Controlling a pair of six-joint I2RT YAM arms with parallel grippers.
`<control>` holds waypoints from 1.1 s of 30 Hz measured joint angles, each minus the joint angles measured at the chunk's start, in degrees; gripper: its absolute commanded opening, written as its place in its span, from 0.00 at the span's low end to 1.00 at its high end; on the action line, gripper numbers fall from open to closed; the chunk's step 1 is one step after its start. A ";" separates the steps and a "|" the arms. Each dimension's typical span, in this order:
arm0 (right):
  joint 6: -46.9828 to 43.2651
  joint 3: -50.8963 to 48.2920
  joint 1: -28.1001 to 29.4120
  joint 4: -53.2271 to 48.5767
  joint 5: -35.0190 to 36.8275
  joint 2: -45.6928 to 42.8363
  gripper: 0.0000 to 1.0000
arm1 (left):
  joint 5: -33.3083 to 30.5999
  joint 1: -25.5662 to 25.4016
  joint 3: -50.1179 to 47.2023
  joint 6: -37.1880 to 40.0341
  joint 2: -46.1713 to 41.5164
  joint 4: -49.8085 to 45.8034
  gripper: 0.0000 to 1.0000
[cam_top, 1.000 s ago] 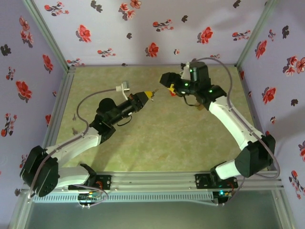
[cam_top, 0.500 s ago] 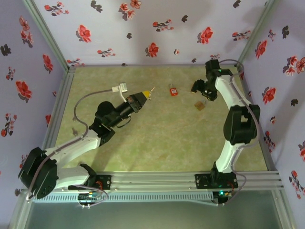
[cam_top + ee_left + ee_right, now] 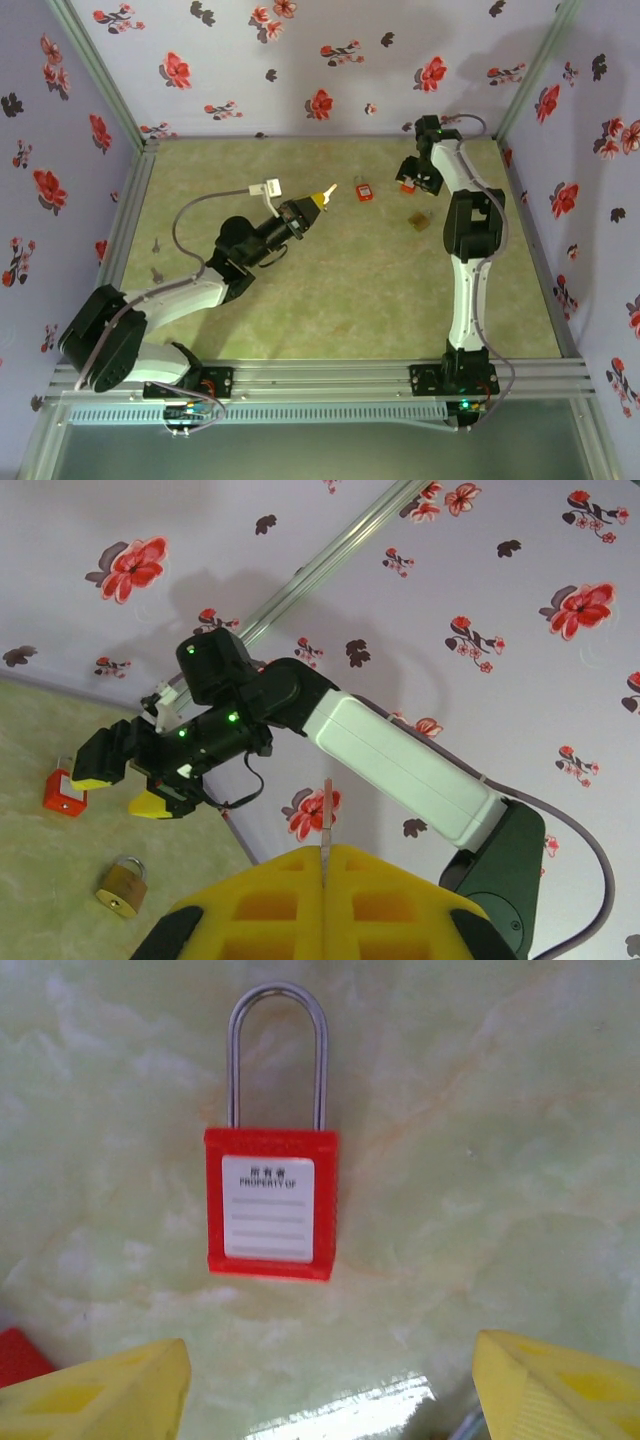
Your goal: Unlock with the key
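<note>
Left gripper (image 3: 326, 858) pinched tight on the key (image 3: 327, 810), blade poking forward. Red padlock (image 3: 271, 1202) lies flat on the table (image 3: 330, 290), loose. Right gripper (image 3: 330, 1372) spread wide over it, empty. Push the key in before you pin the lock and it'll likely skate away.

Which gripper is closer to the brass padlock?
Right. The right gripper, open, hangs just past the brass padlock on the far side; the left gripper, shut on the key, is well off to its left.
</note>
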 measured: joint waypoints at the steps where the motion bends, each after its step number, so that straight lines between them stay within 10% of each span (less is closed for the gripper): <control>1: 0.35 0.83 0.00 0.04 0.00 0.85 0.73 | -0.11 -0.11 -0.02 0.20 0.76 0.83 0.00; 33: 3.65 15.91 -0.74 -2.73 -0.72 13.07 0.39 | -2.54 -0.52 0.02 0.85 6.45 7.91 0.00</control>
